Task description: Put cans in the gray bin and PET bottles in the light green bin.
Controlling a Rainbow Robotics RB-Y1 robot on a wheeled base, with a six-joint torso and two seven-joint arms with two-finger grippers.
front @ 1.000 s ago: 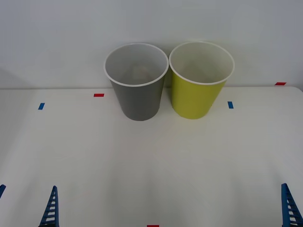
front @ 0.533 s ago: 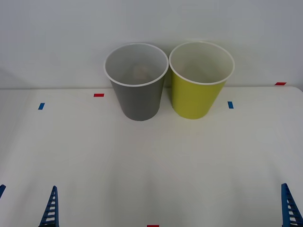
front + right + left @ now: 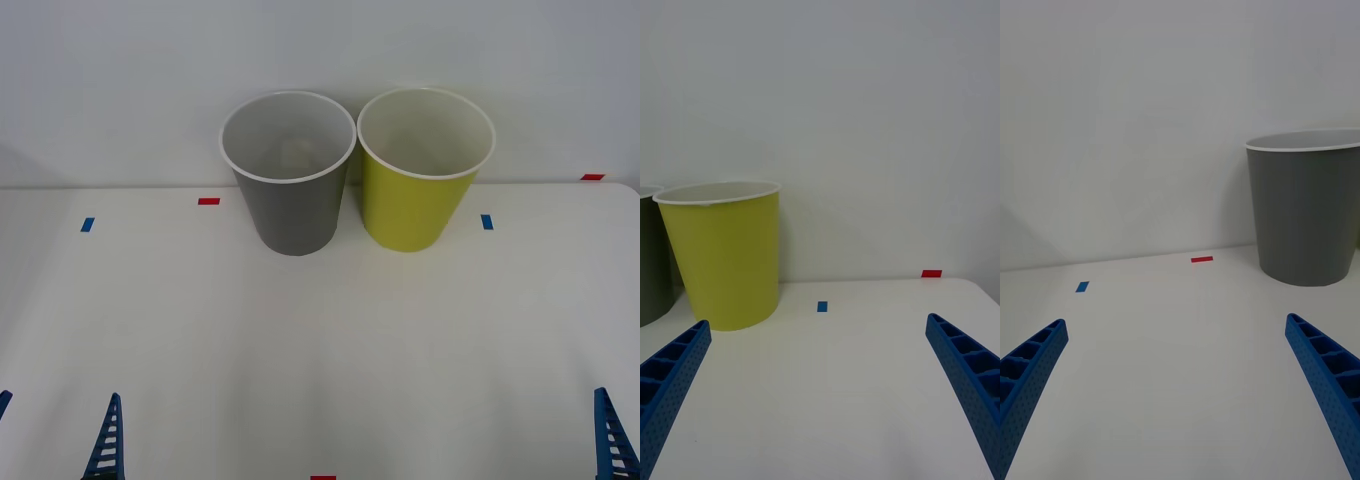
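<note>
The white bench [image 3: 320, 340] runs past the frame edges in the front view, so its near corners are cut off. At its far side, against the wall, the gray bin [image 3: 290, 175] and the light green bin [image 3: 424, 172] stand upright just beside each other; whether their rims touch cannot be told. Inside the gray bin a pale shape lies low at the bottom, consistent with the can [image 3: 294, 152], but its markings are too faint to make out. The right wrist view gives the light green bin [image 3: 724, 255] in side profile with a sliver of the gray bin at the frame edge; the left wrist view gives the gray bin [image 3: 1306, 210] in profile, its interior hidden. The left claw [image 3: 1176, 397] and right claw [image 3: 816, 397] hang well above the near edge of the bench, well apart from the bins, each released with fingers spread wide and empty. Small red and blue tape marks [image 3: 208, 201] dot the bench.
</note>
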